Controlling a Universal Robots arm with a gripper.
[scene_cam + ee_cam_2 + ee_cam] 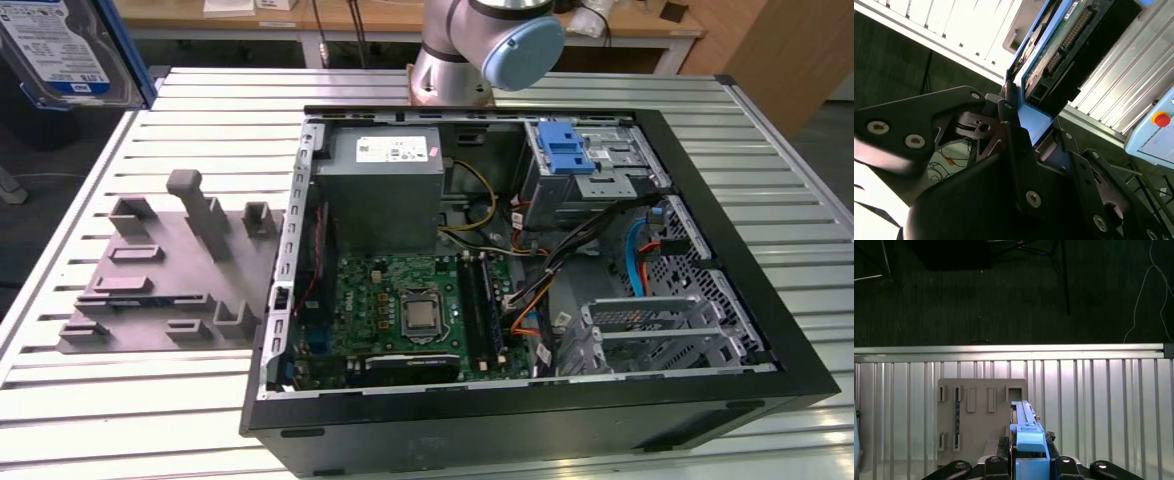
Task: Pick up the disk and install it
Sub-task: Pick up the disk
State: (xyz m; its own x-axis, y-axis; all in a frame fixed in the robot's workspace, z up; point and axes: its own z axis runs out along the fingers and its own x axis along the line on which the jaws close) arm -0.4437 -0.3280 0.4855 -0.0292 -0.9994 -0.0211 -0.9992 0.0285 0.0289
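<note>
The disk [60,50], silver-grey with a white-and-blue label and a blue carrier frame, hangs high at the exterior view's far left, off the table's corner and away from the open computer case [747,300]. In the first wrist view the disk [1024,425] stands edge-on between the black fingers of my gripper [1026,462], which is shut on its blue frame. In the second wrist view the disk's [1064,45] circuit-board side shows, with my gripper [1026,127] clamped on the blue frame's end. Below it lies the slatted table with the grey holder fixture [979,415].
The case lies open on the slatted metal table [200,400], with a motherboard [400,320], a grey power supply box [380,180], a blue latch on a silver cage [581,150] and a metal drive cage [667,325]. The grey fixture [174,260] is beside the case. The arm's base [467,50] stands behind it.
</note>
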